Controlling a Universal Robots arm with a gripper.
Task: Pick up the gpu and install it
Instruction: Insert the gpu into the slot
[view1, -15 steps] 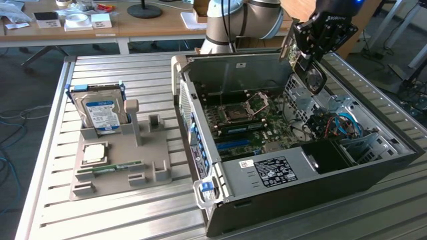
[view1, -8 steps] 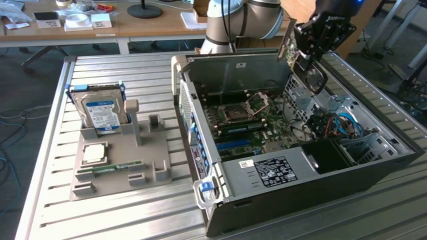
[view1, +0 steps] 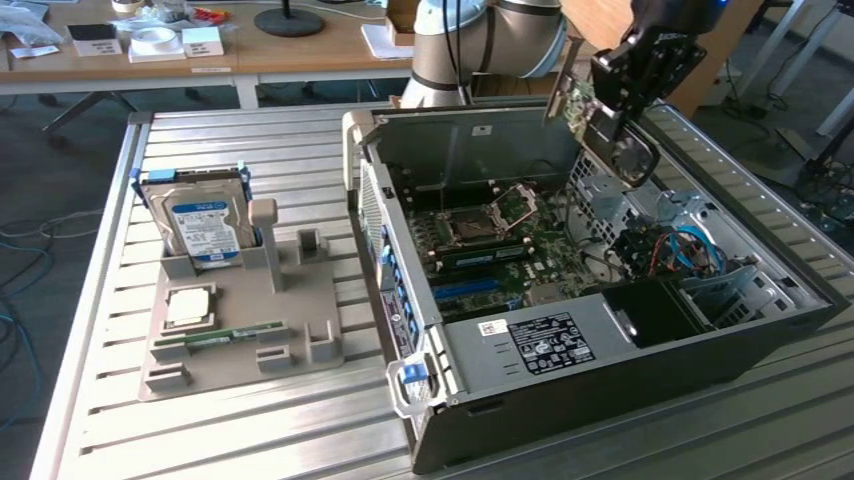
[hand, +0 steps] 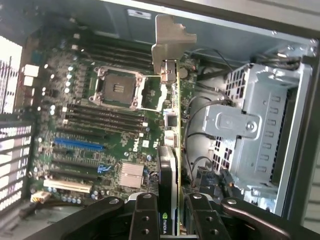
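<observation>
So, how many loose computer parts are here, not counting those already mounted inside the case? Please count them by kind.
hard drive: 1
processor chip: 1
memory stick: 1
gpu, held between the fingers: 1
Total: 4

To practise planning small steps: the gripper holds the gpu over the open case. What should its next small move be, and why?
Probably a short sideways shift toward the blue slot, without lowering yet. The gripper holds the gpu edge-on, high above the board and near the socket, so it does not look lined up over that slot.
</observation>
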